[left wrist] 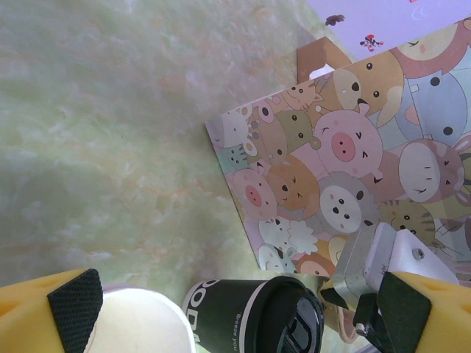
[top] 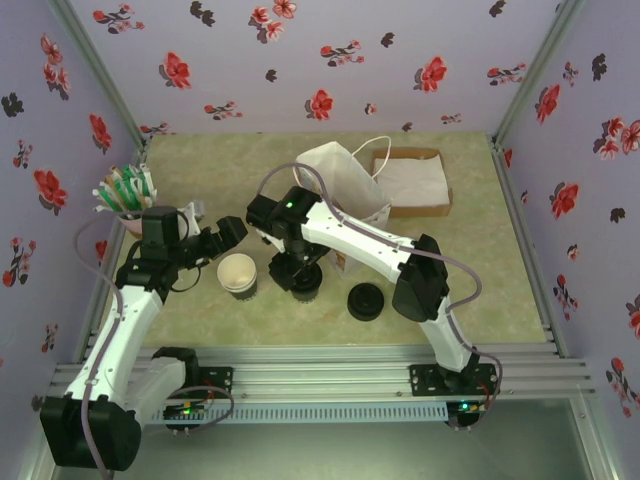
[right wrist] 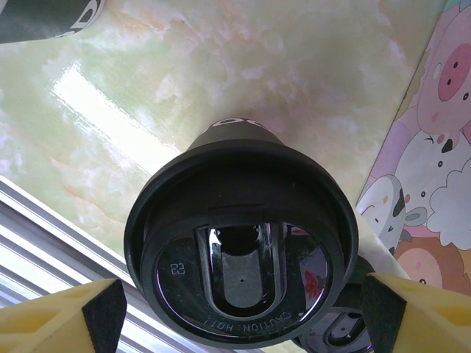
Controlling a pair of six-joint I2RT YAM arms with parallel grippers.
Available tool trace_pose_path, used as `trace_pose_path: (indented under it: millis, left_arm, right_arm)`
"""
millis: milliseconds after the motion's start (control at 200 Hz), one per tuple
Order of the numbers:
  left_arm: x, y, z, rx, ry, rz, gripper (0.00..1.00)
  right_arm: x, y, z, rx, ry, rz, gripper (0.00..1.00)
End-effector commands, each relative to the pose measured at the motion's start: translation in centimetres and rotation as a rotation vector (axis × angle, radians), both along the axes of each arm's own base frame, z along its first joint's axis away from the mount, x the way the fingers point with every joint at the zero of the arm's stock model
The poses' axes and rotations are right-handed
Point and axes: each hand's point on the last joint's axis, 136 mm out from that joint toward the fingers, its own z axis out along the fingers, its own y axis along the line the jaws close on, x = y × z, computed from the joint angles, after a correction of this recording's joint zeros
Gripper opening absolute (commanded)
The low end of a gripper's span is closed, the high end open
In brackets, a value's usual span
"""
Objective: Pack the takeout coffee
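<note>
The takeout coffee (top: 306,284) is a dark cup with a black lid, standing upright on the table just in front of the paper bag. My right gripper (top: 300,266) hangs straight over it. In the right wrist view the lid (right wrist: 239,250) sits between the two pads (right wrist: 103,316), with a narrow gap on each side, so the jaws are open around it. My left gripper (top: 222,238) stands open to the left, nothing between its fingers. From the left wrist view the coffee (left wrist: 250,320) appears low in the picture, beyond that gripper (left wrist: 235,312).
A lidless cream-rimmed cup (top: 238,275) stands just left of the coffee. A loose black lid lies to its right. The white cartoon-printed paper bag (top: 345,185) stands open behind, a cardboard box (top: 415,180) beside it. A cup of sachets (top: 125,195) is at far left.
</note>
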Motion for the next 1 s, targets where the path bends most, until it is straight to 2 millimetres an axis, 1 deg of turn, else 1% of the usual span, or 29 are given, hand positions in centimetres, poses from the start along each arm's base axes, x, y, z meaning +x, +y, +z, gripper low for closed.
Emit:
trace_pose_path:
  millis: [0,185,435,620,855,995]
  left_arm:
    - [0.1,0.1,0.6,-0.013,-0.030,-0.001,0.99]
    - [0.1,0.1,0.6,-0.012,-0.030,0.000,0.99]
    - [0.1,0.1,0.6,-0.013,-0.028,-0.001,0.99]
    - [0.1,0.1,0.8,-0.013,-0.032,0.000,0.99]
    - [0.2,0.0,0.9,-0.013,-0.034,-0.001,0.99]
    - [0.2,0.1,1.0,-0.013,-0.038,-0.001,0.99]
  right_arm:
    - [-0.8,-0.4,-0.4,-0.037,0.017,0.030,0.84]
    - [-1.2,-0.3,-0.9,-0.058,0.019,0.045,0.85]
    - [-0.8,-0.6,-1.2,-0.084,0.003,0.037,0.85]
    - [-0.6,-0.8,-1.4,-0.093,0.001,0.027,0.83]
    - [-0.2,-0.7,0.2,-0.066,-0.036,0.014,0.83]
    - [0.0,-0.8,0.7,-0.058,-0.055,0.005,0.85]
